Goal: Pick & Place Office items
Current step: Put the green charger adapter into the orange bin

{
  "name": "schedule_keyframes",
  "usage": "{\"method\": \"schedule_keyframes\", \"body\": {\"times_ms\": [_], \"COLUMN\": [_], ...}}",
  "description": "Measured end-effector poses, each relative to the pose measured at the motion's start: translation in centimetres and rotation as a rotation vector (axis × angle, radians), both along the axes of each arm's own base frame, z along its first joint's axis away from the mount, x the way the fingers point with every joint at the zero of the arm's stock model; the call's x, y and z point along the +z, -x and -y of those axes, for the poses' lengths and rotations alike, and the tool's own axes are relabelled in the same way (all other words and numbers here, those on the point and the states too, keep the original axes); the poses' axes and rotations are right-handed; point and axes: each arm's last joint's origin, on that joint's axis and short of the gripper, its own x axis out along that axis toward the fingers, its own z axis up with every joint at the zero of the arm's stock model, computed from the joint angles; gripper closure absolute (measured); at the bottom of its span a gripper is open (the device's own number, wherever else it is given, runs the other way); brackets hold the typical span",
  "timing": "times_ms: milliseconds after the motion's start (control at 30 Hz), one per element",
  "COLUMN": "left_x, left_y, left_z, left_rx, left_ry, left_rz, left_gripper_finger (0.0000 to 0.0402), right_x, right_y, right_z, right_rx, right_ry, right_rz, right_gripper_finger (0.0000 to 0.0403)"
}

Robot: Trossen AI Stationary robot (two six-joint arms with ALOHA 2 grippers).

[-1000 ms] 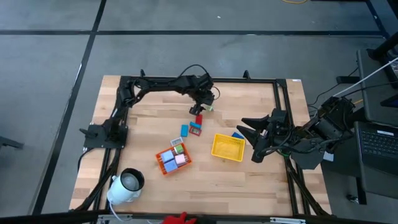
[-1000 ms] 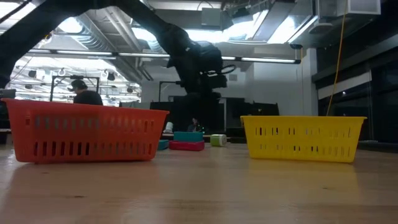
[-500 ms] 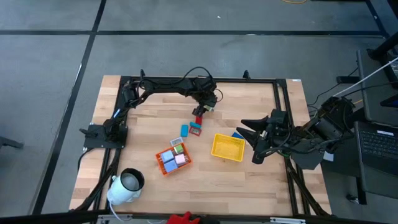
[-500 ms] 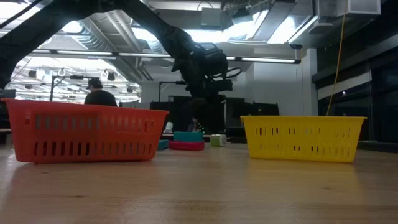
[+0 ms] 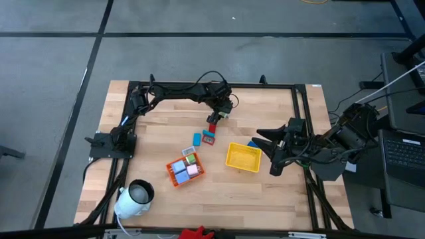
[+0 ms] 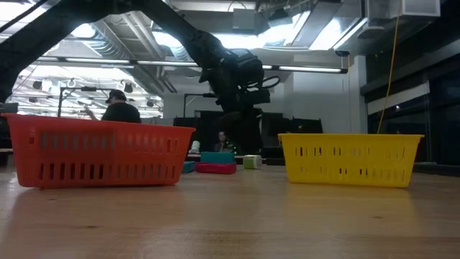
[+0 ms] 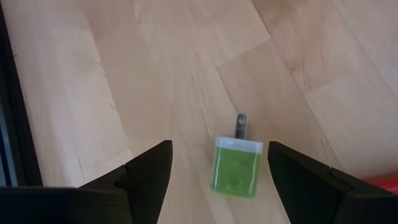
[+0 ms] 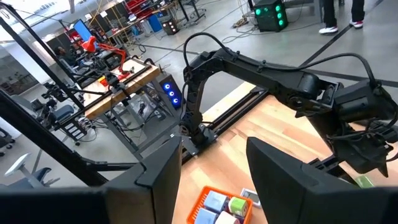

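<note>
A small green block with a white cap and a metal prong (image 7: pixel 236 165) lies flat on the wood. My left gripper (image 7: pixel 217 180) stands open over it, one finger on either side and neither touching; in the high view this gripper (image 5: pixel 222 114) is at the table's far middle. Close by lie a red piece (image 5: pixel 212 126), a blue piece (image 5: pixel 196 139) and a red-and-teal piece (image 5: pixel 208 138). The orange tray (image 5: pixel 174 178) holds several coloured pieces. My right gripper (image 5: pixel 271 150) hangs open and raised at the table's right, holding nothing.
The yellow tray (image 5: pixel 242 157) stands right of centre with a blue piece (image 5: pixel 254 143) at its far side. A large white cylinder (image 5: pixel 135 198) lies at the near left corner. A black frame (image 5: pixel 199 85) runs along the table's edges. A person (image 6: pixel 118 109) shows in the room behind.
</note>
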Motion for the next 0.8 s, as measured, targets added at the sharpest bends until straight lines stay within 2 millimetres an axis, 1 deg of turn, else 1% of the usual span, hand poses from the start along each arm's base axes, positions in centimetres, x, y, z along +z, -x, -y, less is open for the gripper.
{"method": "schedule_keyframes", "body": {"times_ms": [167, 300, 433, 567, 800], "left_x": [-0.04, -0.29, -0.20, -0.23, -0.55], "left_y": [0.06, 0.28, 0.01, -0.68, -0.43], "left_z": [0.06, 0.51, 0.86, 0.49, 0.29], "left_rx": [0.018, 0.007, -0.010, 0.001, 0.018], "left_ry": [0.022, 0.019, 0.025, -0.031, -0.033], "left_rz": [-0.005, -0.052, -0.034, 0.021, -0.005], "left_gripper_finger": [0.0141, 0.0141, 0.0142, 0.0141, 0.0142], "right_x": [0.01, 0.05, 0.03, 0.03, 0.04], "right_y": [0.00, -0.03, -0.04, -0.04, 0.10], "right_z": [0.00, -0.04, -0.08, -0.08, -0.27], "right_rx": [0.000, 0.006, 0.020, 0.022, 0.032], "right_ry": [-0.001, -0.008, -0.013, -0.007, -0.014], "right_rz": [0.001, 0.004, -0.002, -0.004, -0.003], "right_gripper_finger": [0.0216, 0.0216, 0.0216, 0.0216, 0.0216]}}
